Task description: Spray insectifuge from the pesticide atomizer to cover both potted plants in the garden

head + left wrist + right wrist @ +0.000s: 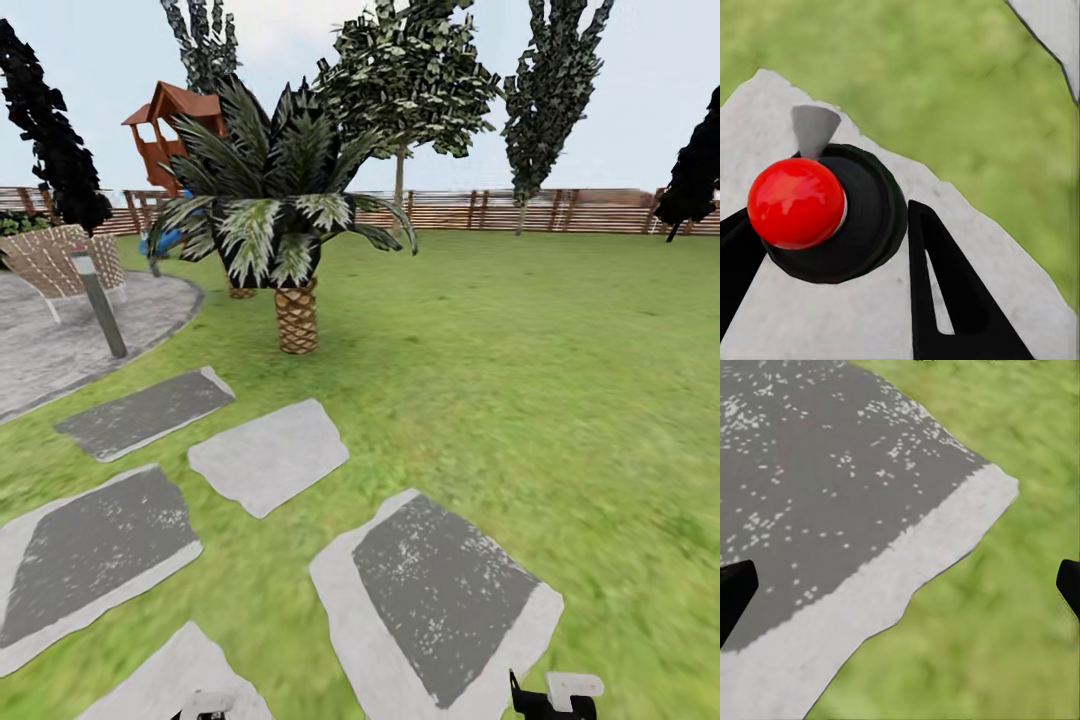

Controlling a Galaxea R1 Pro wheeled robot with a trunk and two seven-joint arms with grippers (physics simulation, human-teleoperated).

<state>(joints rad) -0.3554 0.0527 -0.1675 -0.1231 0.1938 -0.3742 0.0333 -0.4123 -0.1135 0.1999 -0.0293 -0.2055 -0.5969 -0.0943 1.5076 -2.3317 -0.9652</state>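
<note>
Atomizer between left gripper's fingers, potted plants not in sight, so no bearing to them yet; both grippers hang low over stepping stones (440, 590) short of the palm (290, 230), right gripper (900, 585) wide open, left gripper (832, 247) can't tell.

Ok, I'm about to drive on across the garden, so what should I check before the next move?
1. Right pincer open, nothing in it: ok.
2. Left pincer holding the spray bottle: cannot tell; the bottle's red-knobbed black top sits between its fingers.
3. Lawn right of the palm drivable: ok.
4. Post lamp away at the patio edge: ok.
</note>
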